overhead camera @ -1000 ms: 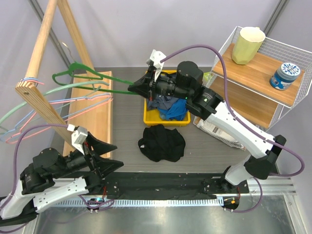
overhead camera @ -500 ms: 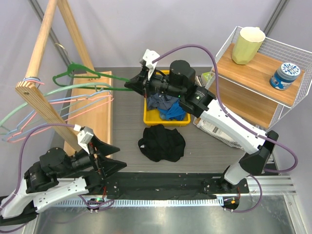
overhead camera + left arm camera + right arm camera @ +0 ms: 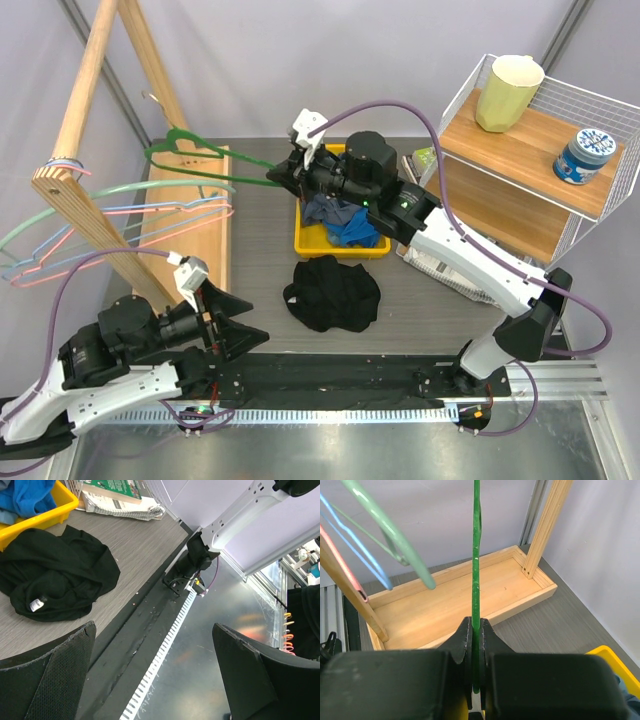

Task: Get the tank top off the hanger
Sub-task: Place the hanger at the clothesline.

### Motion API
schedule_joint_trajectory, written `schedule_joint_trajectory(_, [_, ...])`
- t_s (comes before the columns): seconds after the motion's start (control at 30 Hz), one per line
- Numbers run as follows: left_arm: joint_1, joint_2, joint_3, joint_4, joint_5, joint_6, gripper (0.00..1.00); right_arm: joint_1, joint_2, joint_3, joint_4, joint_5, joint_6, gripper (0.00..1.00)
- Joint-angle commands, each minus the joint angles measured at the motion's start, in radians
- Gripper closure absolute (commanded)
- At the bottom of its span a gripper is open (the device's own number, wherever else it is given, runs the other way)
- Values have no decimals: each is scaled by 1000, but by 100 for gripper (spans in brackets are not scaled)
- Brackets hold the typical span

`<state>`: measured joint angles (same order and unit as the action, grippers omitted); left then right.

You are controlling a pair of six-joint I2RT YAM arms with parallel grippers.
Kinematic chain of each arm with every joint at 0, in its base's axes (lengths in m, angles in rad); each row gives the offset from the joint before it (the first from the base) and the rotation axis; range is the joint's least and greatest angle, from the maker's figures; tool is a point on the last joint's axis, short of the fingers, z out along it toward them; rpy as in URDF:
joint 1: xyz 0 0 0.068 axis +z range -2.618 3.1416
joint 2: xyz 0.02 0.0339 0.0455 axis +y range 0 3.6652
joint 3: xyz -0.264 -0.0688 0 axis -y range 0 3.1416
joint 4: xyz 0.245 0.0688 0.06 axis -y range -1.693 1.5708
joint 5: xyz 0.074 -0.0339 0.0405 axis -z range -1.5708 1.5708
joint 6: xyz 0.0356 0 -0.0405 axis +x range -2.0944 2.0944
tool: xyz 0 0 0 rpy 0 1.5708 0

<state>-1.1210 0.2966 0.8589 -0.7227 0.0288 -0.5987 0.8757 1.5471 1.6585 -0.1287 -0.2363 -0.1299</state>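
The black tank top (image 3: 332,292) lies heaped on the desk (image 3: 255,265), on the near side of the yellow bin (image 3: 340,252) and apart from the green hanger (image 3: 205,160). The hanger is bare; its long axis runs leftward from the right jaws, which are clamped on its end. The left jaws stand wide open and empty, nearer the garment, which lies to their right.

Open tabletop (image 3: 258,255) left of tank top (image 3: 332,292); yellow bin (image 3: 340,251) close behind.
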Motion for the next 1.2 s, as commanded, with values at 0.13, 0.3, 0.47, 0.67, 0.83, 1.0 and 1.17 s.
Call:
schedule_joint_trajectory(0.13, [0,39,0,43,33,13,3,-3,8,89,153,-23,-48,99])
schedule_joint_trajectory(0.3, [0,33,-15,45,42,2,3,-4,61,194,178,-72,-21,99])
schedule_joint_trajectory(0.47, [0,22,-47,65,48,-10,3,0,105,260,204,-167,44,99])
schedule_joint_trajectory(0.67, [0,42,-70,89,69,-12,3,25,140,311,152,-253,61,99])
schedule_joint_trajectory(0.83, [0,59,-96,111,89,-12,3,40,157,316,106,-296,64,99])
schedule_joint_trajectory(1.0, [0,75,-106,117,100,-13,3,42,169,293,64,-295,49,99])
schedule_joint_trajectory(1.17, [0,84,-126,134,118,-16,2,42,153,250,69,-262,46,99])
